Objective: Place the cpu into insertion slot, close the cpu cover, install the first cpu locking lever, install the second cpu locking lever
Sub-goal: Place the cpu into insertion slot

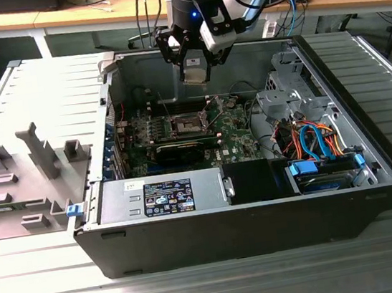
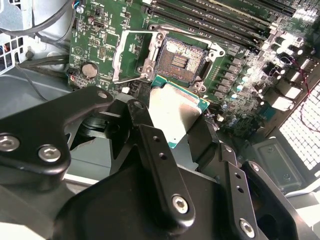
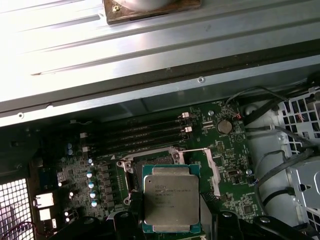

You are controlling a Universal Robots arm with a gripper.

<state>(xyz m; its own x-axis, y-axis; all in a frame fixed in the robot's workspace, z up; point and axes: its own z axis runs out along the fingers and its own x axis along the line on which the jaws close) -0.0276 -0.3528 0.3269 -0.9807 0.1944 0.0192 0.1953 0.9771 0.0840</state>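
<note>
The gripper (image 1: 194,67) is closed on the cpu (image 3: 171,202). In the second wrist view its black fingers (image 2: 152,142) press against two opposite edges of the chip, with the grey metal face left bare between them. The chip looks level in the grip.

In the exterior view the gripper hangs well above the board (image 2: 97,37), up near the top of the open case (image 1: 265,231), so the cpu is in the air and not yet seated. In the first wrist view the chip hides most of the slot (image 2: 180,60), which suggests it is roughly over it. In the second wrist view the slot's dark centre and pins lie bare just past the chip's far edge.

The cover (image 2: 118,55) is swung open to one side of the slot and rests over the green board, with nothing in the way above the slot.

The step in hand looks like the first one, placing the cpu; cover and levers are not yet dealt with. As I judge it, placing calls for the chip's edges to be squared to the slot's rim, followed by a straight, level descent with little force, since the pins look delicate.
</note>
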